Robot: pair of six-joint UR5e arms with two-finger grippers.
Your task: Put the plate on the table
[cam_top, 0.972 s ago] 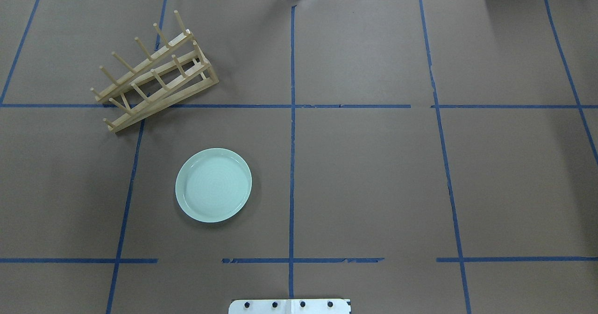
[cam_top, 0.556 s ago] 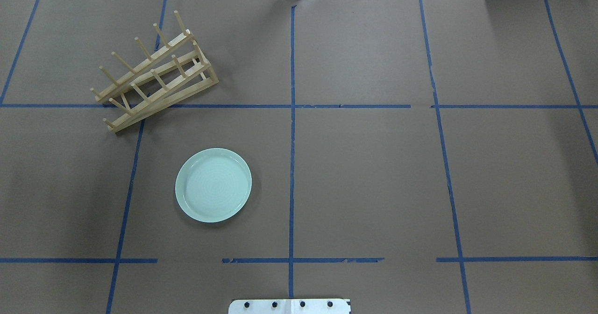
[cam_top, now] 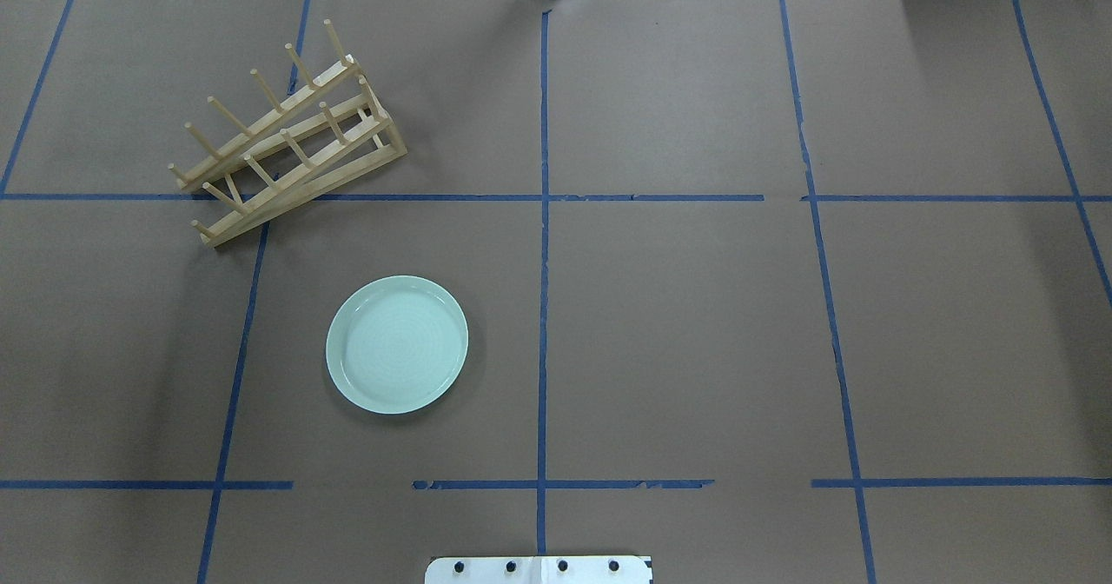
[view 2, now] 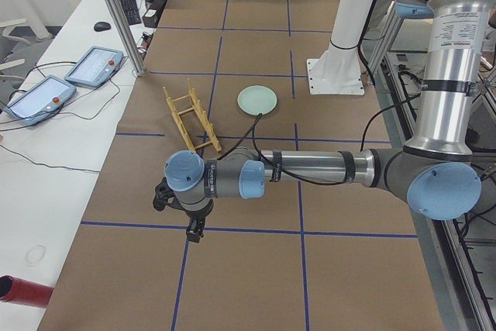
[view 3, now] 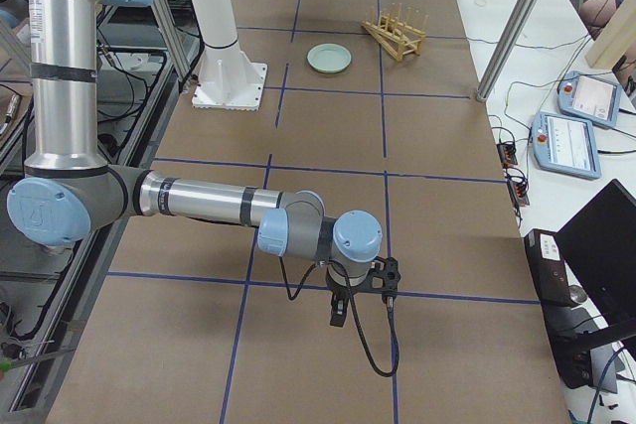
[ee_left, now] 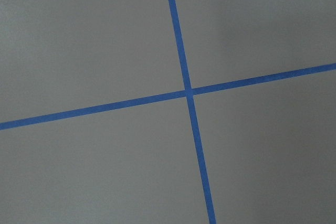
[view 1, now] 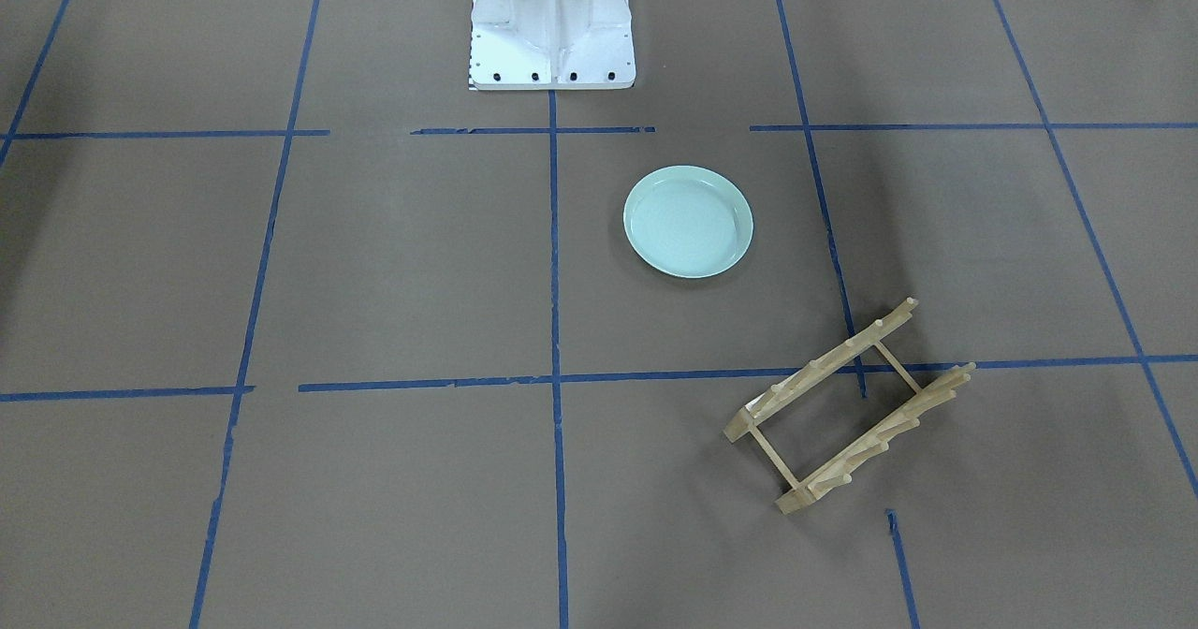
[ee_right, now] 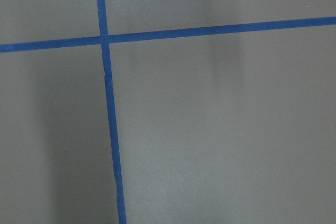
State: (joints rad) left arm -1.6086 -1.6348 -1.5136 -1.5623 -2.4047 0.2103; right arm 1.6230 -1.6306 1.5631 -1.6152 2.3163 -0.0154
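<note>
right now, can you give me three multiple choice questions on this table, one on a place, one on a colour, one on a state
1. Where is the plate relative to the wooden peg rack?
A. slotted between its pegs
B. apart from it, nearer the white robot base
C. beyond it, at the far edge

2. What colour is the plate?
A. pale mint green
B. red
C. black

3. How does the plate lie?
A. upright on its rim
B. tilted, held in a hand
C. flat on the table, rim up, nothing touching it

Answers:
1 B, the overhead view shows bare paper between plate and rack, with the plate on the base's side.
2 A, the overhead and front views both show that tint.
3 C, from above it shows as a full circle with only paper around it.
</note>
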